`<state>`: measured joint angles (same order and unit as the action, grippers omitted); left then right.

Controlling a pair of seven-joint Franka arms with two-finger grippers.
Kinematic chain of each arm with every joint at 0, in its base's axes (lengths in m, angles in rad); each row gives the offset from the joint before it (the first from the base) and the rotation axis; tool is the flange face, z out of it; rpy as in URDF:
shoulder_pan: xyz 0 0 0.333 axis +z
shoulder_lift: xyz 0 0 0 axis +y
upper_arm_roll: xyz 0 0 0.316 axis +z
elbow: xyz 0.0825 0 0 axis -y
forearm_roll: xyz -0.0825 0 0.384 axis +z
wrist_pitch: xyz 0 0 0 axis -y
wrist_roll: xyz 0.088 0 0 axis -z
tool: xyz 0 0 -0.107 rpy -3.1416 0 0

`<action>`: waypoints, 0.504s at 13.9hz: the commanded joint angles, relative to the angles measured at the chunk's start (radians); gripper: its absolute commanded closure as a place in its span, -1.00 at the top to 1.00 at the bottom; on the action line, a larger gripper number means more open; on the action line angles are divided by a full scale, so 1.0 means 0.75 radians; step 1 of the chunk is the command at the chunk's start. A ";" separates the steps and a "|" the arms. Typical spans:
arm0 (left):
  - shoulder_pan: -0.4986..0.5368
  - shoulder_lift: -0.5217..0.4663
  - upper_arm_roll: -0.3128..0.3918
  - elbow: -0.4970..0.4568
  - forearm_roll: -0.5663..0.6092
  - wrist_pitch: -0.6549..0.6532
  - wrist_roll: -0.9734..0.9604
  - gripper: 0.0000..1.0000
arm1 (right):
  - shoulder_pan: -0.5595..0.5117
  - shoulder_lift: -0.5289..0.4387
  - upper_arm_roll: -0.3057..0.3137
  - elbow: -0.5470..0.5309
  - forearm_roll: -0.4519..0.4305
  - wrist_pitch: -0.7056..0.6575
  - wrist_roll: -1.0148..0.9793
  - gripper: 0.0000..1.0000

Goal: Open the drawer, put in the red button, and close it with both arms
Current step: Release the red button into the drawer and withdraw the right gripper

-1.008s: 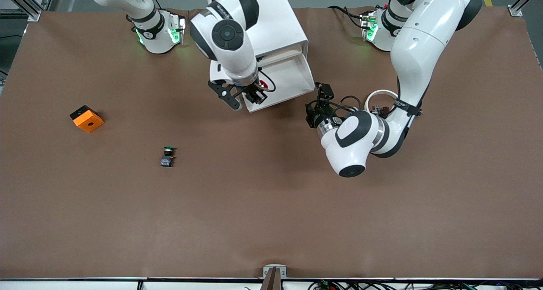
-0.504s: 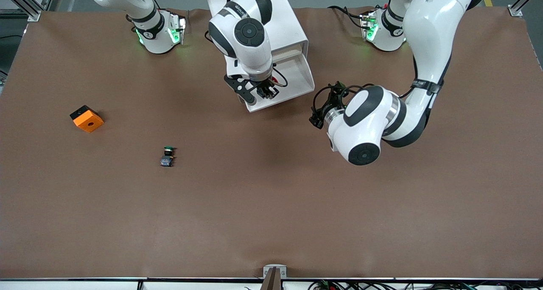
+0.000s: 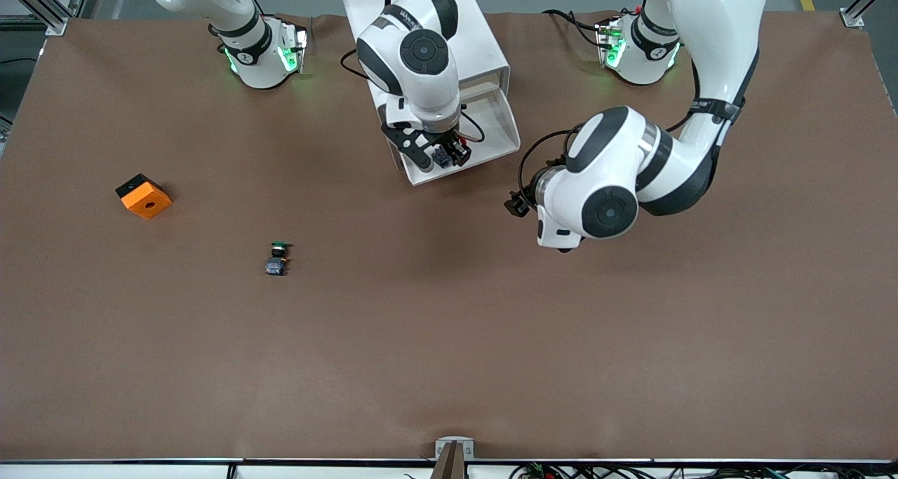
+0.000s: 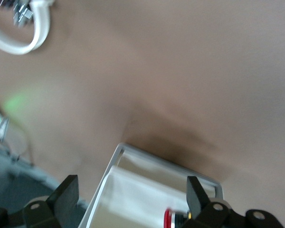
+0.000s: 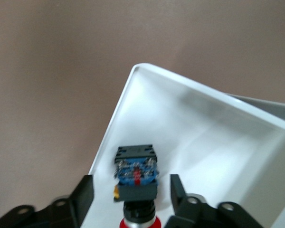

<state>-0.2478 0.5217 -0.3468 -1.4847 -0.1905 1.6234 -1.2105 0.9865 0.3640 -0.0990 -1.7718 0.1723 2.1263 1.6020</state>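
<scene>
The right claw (image 3: 443, 155) hangs over the open drawer (image 3: 484, 125), its fingers (image 5: 84, 194) spread wide on either side of the red button (image 5: 136, 176). It seems to have let go already, though I can't be sure the button rests on the drawer floor. The button lies on its side near the drawer's front corner: red cap toward the wrist, black and blue-grey body with small metal terminals pointing away. If the claw lifts crookedly it could snag the button and drag it over the low wall. The left claw (image 3: 517, 205) is moving and turning over the desk (image 3: 449, 339) beside the cabinet (image 3: 449, 37), fingers spread, empty.
</scene>
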 commanded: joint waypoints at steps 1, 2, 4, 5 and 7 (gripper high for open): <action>0.007 -0.072 -0.057 -0.153 0.111 0.169 0.047 1.00 | 0.004 0.008 -0.017 0.075 0.012 -0.021 0.001 1.00; 0.007 -0.076 -0.077 -0.174 0.143 0.222 0.047 1.00 | -0.004 0.006 -0.021 0.092 0.006 -0.031 -0.011 1.00; 0.003 -0.102 -0.104 -0.237 0.203 0.359 0.045 1.00 | -0.057 0.003 -0.023 0.141 0.005 -0.098 -0.109 1.00; 0.005 -0.113 -0.116 -0.268 0.215 0.426 0.039 1.00 | -0.094 0.001 -0.026 0.176 0.003 -0.171 -0.182 1.00; -0.005 -0.135 -0.129 -0.325 0.266 0.545 0.039 1.00 | -0.198 -0.007 -0.026 0.251 0.005 -0.323 -0.350 1.00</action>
<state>-0.2515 0.4829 -0.4352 -1.6459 -0.0309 1.9531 -1.1963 0.9173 0.3636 -0.1274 -1.6477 0.1716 1.9843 1.4526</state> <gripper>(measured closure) 0.000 0.000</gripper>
